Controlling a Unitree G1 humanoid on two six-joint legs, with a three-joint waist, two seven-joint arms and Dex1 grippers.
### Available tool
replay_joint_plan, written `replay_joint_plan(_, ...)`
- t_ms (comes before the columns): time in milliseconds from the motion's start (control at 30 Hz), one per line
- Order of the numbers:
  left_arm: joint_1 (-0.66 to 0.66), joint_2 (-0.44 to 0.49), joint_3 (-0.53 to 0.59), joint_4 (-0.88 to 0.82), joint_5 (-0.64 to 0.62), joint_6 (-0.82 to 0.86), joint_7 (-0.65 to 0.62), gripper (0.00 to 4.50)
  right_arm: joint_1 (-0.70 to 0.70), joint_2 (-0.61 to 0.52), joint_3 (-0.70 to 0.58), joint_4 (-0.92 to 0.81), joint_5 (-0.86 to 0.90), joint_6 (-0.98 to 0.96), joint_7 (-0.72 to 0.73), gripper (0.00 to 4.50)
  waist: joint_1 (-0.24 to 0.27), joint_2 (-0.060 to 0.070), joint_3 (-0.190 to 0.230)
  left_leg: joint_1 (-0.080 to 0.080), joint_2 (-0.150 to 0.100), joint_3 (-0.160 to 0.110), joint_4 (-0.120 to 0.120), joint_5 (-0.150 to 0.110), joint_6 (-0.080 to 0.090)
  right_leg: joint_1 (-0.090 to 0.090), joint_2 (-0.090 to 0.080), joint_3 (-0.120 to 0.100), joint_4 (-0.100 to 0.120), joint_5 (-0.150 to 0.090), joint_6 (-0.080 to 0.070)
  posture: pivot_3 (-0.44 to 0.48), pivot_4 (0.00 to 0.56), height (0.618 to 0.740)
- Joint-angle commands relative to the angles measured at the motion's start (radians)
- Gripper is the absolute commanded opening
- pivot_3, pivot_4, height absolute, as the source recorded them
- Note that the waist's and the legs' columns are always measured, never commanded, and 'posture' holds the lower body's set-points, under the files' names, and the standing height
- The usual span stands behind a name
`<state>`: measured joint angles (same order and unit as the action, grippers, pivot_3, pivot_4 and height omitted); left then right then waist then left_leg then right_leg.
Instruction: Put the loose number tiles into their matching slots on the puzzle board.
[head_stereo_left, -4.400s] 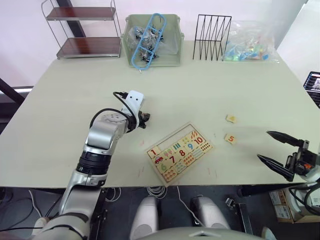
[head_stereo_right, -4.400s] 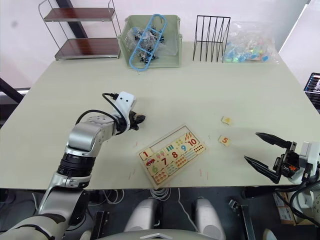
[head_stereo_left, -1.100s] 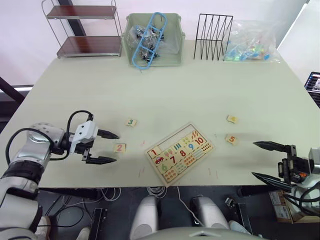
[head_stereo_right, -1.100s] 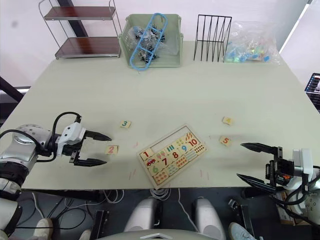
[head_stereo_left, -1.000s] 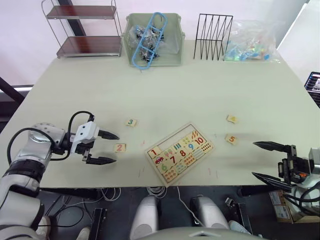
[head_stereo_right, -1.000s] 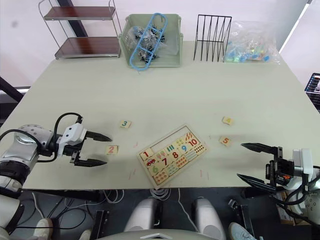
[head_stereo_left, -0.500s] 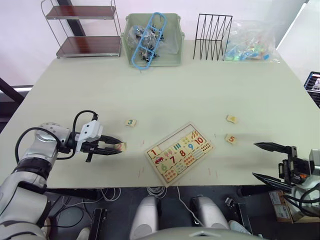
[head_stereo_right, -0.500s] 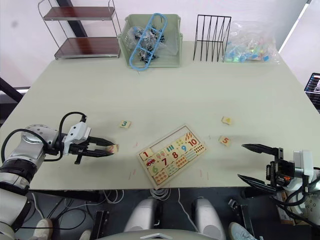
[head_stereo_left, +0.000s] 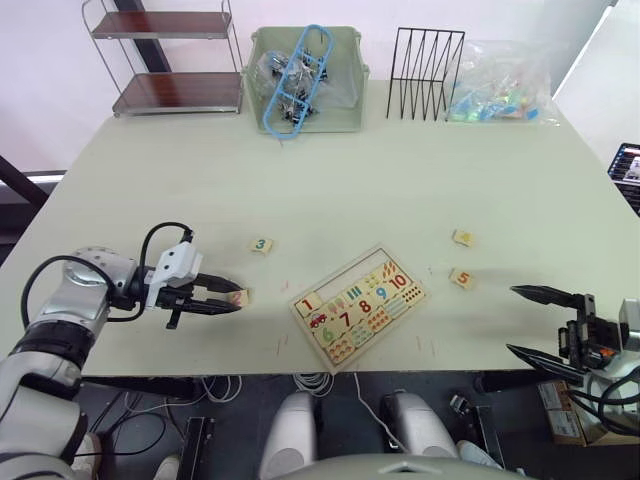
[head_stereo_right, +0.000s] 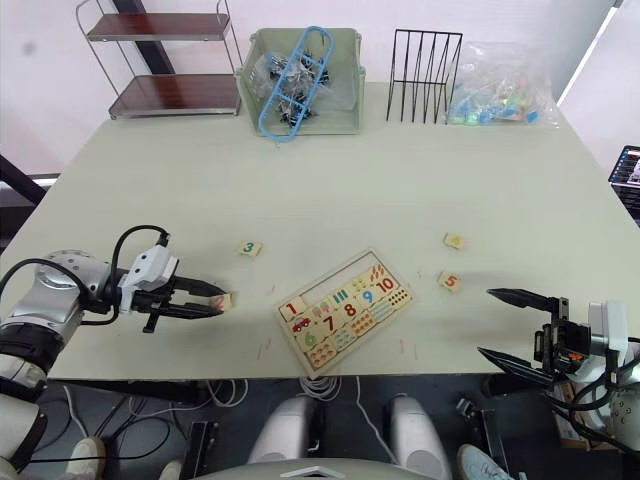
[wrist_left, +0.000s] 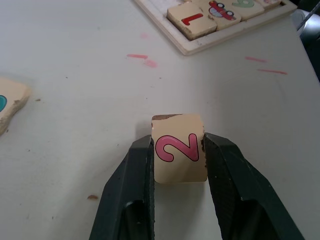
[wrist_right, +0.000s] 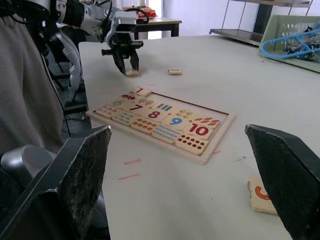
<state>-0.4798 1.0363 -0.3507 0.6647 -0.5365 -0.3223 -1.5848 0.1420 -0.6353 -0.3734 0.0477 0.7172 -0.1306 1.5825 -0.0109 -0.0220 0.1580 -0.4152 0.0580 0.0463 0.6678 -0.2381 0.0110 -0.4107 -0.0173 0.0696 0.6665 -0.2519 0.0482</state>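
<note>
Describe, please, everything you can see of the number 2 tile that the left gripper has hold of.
The number 2 tile is a small square of pale wood with rounded corners, printed with a pink 2 outlined in darker red; its far edge looks darker and slightly worn. It is clamped on two opposite sides between the black jaws of the left gripper, face up and roughly level, at the table surface, though contact with it is unclear. It sits to the robot's left of the puzzle board, whose 1 tile is already seated.

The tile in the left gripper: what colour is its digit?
Pink, a 2 on the tile, clearest in the left wrist view.
</note>
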Motion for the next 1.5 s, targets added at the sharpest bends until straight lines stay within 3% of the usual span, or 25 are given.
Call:
replay_joint_plan(33,0.062,0.039,0.116,-0.123,-0.021,0.106,-0.016,0.95,0.015,0.004,-0.053,-0.006,0.035,-0.016,0.001,4.5,0.0,0.0,0.0,0.0,0.0,0.0,0.0,0.0,0.0,0.0,0.0,0.0,0.0,0.0,0.0,0.0,0.15,0.74)
replay_joint_plan(333,0.299,0.098,0.325,-0.511,-0.042,0.375,0.104,0.95,-0.009,0.019,-0.044,-0.032,0.026,-0.004,-0.06,4.5,-0.002,0.001,0.0,0.001,0.001,0.001,0.0,0.0,0.0,0.0,0.0,0.0,0.0,-0.001,-0.001,0.0,0.15,0.74)
replay_joint_plan(700,0.356,0.068,0.433,-0.711,-0.041,0.57,0.181,0.95,0.003,-0.001,0.001,-0.119,0.01,0.038,-0.091,4.5,0.0,0.002,0.001,0.001,0.001,0.001,0.0,0.0,0.0,0.0,0.0,0.0,0.001,-0.002,0.0,0.0,0.15,0.74)
replay_joint_plan(967,0.281,0.057,0.398,-0.883,-0.03,0.779,0.284,0.95,0.009,-0.027,-0.01,-0.13,-0.002,0.06,-0.108,4.5,0.001,0.002,0.001,0.001,0.001,0.001,0.0,0.0,0.0,0.0,0.0,0.0,0.001,-0.002,0.001,0.0,0.15,0.74)
replay_joint_plan(1500,-0.031,-0.012,0.136,-1.128,0.063,1.23,0.525,0.95,-0.097,0.016,0.046,-0.037,-0.038,0.012,-0.099,4.5,-0.001,0.002,0.002,0.001,0.0,-0.001,0.001,0.0,0.0,0.0,0.002,0.001,0.001,0.0,0.004,0.0,0.15,0.74)
